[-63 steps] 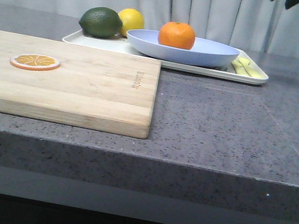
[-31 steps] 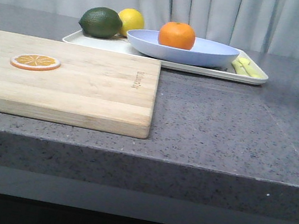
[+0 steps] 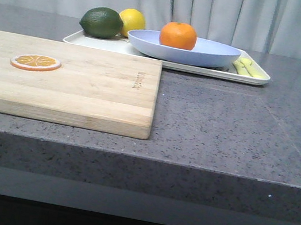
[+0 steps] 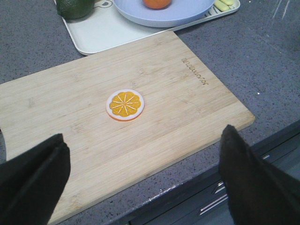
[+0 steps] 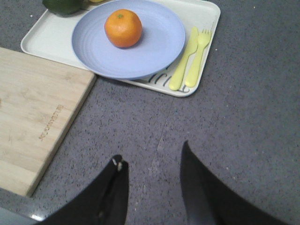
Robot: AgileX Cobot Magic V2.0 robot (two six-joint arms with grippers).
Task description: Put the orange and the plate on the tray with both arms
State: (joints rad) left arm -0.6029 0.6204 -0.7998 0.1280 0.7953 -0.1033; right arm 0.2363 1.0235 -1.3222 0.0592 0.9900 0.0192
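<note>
- the orange [image 5: 123, 28] sits in the middle of the plate [image 5: 154, 51], and the plate rests on the tray [image 5: 206, 14], its near edge overhanging the tray's rim a little.
- beside the plate on the tray lie a yellow knife and fork [image 5: 193, 58]; a dark green fruit [image 3: 101, 22] and a lemon [image 3: 133, 20] sit at the tray's far left.
- in front of the tray on the grey surface [image 3: 224, 125] is a wooden cutting board [image 3: 68, 83] with an orange slice [image 4: 124, 104] on it.
- my left hand [image 4: 140, 183] hangs spread wide above the board, gripping nothing.
- my right hand [image 5: 152, 187] is parted and empty over bare surface, near the tray.
- i judge the placing done; what remains is only to keep both hands clear.
</note>
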